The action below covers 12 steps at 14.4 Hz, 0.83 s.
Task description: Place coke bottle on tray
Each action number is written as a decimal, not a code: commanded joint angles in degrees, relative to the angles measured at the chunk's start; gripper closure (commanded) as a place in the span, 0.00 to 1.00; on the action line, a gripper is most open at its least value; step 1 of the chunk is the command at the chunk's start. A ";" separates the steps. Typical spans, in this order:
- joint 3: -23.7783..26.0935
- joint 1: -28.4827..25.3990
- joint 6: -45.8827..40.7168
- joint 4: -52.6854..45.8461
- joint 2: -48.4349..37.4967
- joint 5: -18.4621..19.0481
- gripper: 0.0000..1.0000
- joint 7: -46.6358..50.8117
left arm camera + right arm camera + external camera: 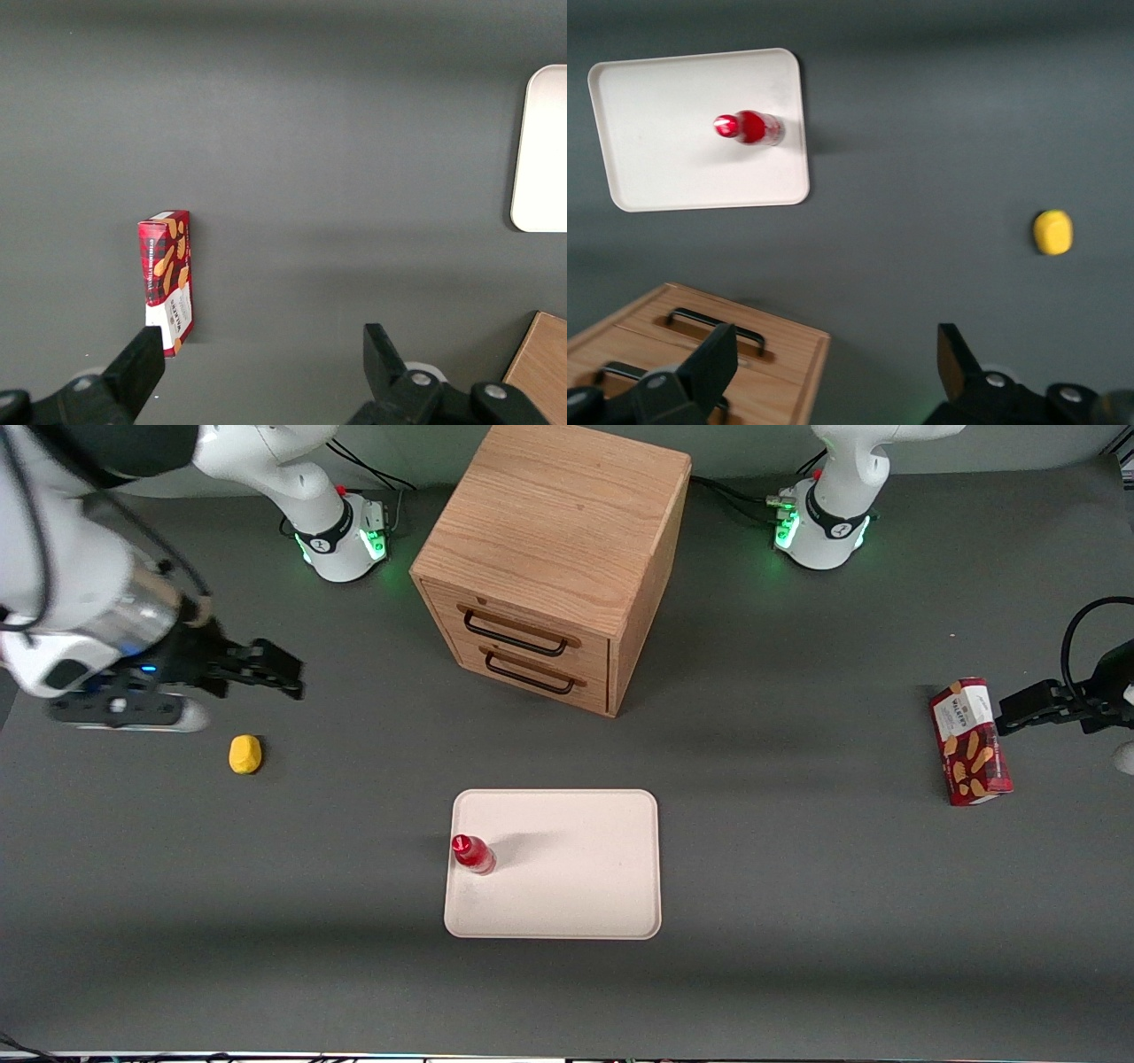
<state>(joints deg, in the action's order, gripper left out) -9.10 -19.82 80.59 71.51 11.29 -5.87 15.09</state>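
The coke bottle (471,853) (749,127), small, slim and red with a red cap, stands upright on the cream-white tray (576,886) (664,168), close to the tray's edge toward the working arm's end. My gripper (282,673) (837,359) hangs high above the table at the working arm's end, well away from the tray and farther from the front camera than it. Its fingers (718,359) are spread wide, open, with nothing between them.
A wooden two-drawer cabinet (554,558) (700,354) stands farther from the front camera than the tray. A small yellow object (245,754) (1053,232) lies on the grey table near my gripper. A red snack box (970,741) (166,279) lies toward the parked arm's end.
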 commanded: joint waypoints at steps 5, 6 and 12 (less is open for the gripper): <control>6.90 18.40 1.06 11.97 -9.35 0.51 0.00 -16.84; 6.90 19.19 2.37 13.99 -10.66 1.29 0.00 -17.72; 6.90 21.13 7.21 20.69 -15.16 2.53 0.00 -20.19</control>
<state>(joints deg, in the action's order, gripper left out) -3.13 -0.12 86.11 89.30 -1.24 -4.16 -3.70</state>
